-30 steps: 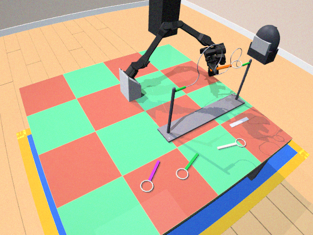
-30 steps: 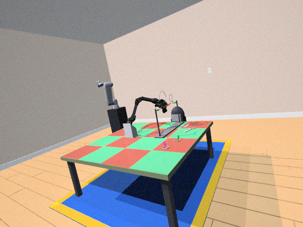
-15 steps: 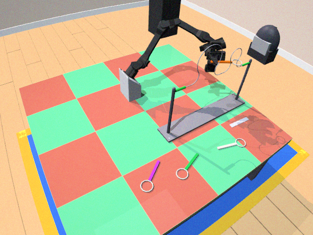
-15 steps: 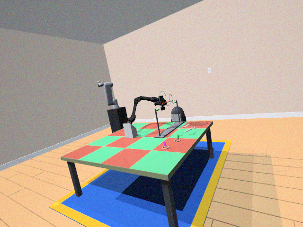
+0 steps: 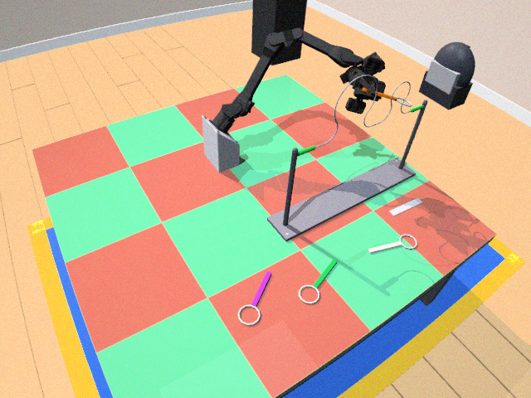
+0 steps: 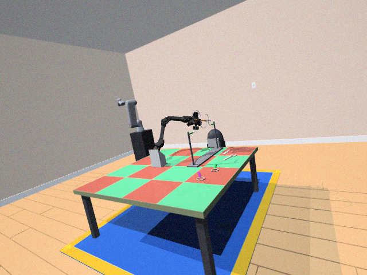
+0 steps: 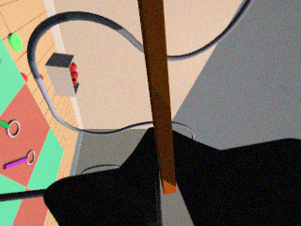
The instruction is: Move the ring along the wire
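My gripper (image 5: 371, 91) (image 7: 156, 131) is shut on the orange handle (image 5: 387, 96) (image 7: 157, 80), beyond the wire's loops in the top view. The handle points toward the far post (image 5: 412, 134) (image 6: 215, 134). Its ring (image 5: 411, 105) looks nearly edge-on, at the thin grey wire (image 5: 364, 75) (image 7: 77, 16) just off the far green part (image 5: 416, 109). Whether ring and wire touch is too small to tell. The other green part (image 5: 306, 150) is at the near post (image 5: 289, 188) (image 6: 190, 148). The ring is outside the wrist view; grey wire passes behind the handle there.
The posts stand on a grey base (image 5: 338, 199). A white-handled ring (image 5: 386, 247), a green-handled ring (image 5: 324, 274), a purple-handled ring (image 5: 261, 288) and a pale strip (image 5: 406, 206) lie on the table. A dark domed object (image 5: 454, 64) stands beyond the far post.
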Controlling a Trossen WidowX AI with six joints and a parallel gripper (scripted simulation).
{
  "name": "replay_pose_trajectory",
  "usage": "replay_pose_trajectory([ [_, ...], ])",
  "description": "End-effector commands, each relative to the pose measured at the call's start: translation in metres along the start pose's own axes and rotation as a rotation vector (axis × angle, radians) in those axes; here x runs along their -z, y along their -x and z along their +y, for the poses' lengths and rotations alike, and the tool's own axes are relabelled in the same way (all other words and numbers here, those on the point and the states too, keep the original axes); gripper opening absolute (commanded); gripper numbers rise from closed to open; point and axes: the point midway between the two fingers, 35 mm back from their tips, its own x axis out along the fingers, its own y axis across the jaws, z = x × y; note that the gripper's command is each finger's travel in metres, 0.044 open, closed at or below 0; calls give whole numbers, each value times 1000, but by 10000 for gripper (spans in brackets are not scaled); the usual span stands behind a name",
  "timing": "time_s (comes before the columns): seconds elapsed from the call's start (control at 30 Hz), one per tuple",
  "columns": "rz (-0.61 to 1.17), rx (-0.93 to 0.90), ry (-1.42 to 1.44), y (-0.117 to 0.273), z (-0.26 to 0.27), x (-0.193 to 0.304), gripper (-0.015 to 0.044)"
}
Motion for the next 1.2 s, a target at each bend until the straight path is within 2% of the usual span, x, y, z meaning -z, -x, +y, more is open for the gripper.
replay_pose_trajectory([
  [0.0, 2, 28, 44, 0, -10, 0, -150],
  [0.57, 4, 15, 20, 2, -24, -3, -150],
  [1.17, 13, -157, -291, 4, -3, -6, -150],
])
